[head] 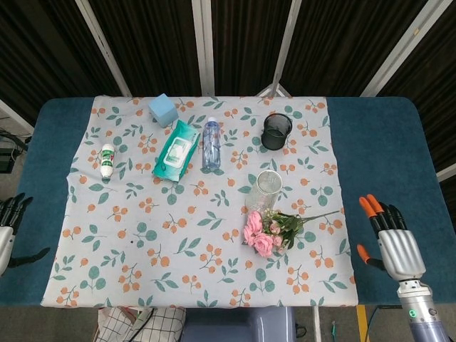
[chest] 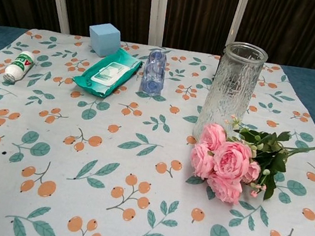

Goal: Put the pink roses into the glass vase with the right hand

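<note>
A: Where is the bunch of pink roses (head: 265, 232) with green leaves?

B: It lies flat on the floral tablecloth (head: 142, 235), just beside the tall clear glass vase (head: 265, 191) and in front of it, blooms near the base, stem pointing away to the right. The vase stands upright.

A: And the right hand (head: 391, 241)?

B: It is well apart from the vase, to its right, over the blue table edge (head: 377, 142). Its orange-tipped fingers (head: 372, 206) are spread and hold nothing.

A: The left hand (head: 8, 228)?

B: Far left of the vase, at the picture border. Its dark fingers look spread, nothing in them.

A: Other things?

B: Behind the vase is a black mesh cup (head: 276, 131); to its left a clear plastic bottle (head: 210, 143) lying down and a green wipes pack (head: 177, 149).
</note>
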Controlling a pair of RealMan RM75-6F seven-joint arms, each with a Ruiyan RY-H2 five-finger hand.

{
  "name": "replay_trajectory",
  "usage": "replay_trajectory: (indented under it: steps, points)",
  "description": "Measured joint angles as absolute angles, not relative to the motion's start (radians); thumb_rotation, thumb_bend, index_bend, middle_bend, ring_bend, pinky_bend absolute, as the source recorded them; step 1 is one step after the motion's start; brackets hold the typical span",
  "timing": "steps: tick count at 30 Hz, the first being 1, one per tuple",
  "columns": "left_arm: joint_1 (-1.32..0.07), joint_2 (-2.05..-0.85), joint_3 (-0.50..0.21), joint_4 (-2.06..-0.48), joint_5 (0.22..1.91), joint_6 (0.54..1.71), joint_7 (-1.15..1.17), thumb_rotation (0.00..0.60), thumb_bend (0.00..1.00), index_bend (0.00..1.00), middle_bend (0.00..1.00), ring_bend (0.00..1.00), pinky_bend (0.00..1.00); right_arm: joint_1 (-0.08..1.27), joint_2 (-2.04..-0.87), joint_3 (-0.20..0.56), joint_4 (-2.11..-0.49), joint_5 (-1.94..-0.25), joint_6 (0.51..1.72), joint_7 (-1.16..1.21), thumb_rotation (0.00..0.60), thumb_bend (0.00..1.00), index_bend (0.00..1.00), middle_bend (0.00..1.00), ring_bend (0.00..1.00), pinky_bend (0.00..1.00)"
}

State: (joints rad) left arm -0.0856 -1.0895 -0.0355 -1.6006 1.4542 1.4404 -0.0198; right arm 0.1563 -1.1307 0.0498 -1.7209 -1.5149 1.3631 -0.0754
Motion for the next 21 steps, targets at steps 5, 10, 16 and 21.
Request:
replay_trajectory:
  steps: [5,10,16,21]
  points:
    - [-0.090,-1.090,-0.033,-1.604,1.460,1.434,-0.019,0.600,0.00,0.00,0.00,0.00,0.00,0.217,-1.136,0.052,-1.768,-1.501,1.248,-0.047,0.600,0.37,0.00,0.00,0.00,0.03]
    - [-0.092,-1.088,-0.033,-1.605,1.460,1.431,-0.024,0.600,0.00,0.00,0.00,0.00,0.00,0.280,-1.158,0.066,-1.798,-1.467,1.161,-0.028,0.600,0.37,0.00,0.00,0.00,0.03]
    - [-0.092,-1.087,-0.033,-1.601,1.458,1.429,-0.031,0.600,0.00,0.00,0.00,0.00,0.00,0.324,-1.201,0.075,-1.789,-1.447,1.102,-0.053,0.600,0.37,0.00,0.02,0.02,0.03]
    - [-0.092,-1.085,-0.034,-1.598,1.455,1.427,-0.040,0.600,0.00,0.00,0.00,0.00,0.00,0.363,-1.262,0.084,-1.770,-1.413,1.056,-0.092,0.600,0.37,0.00,0.08,0.07,0.05]
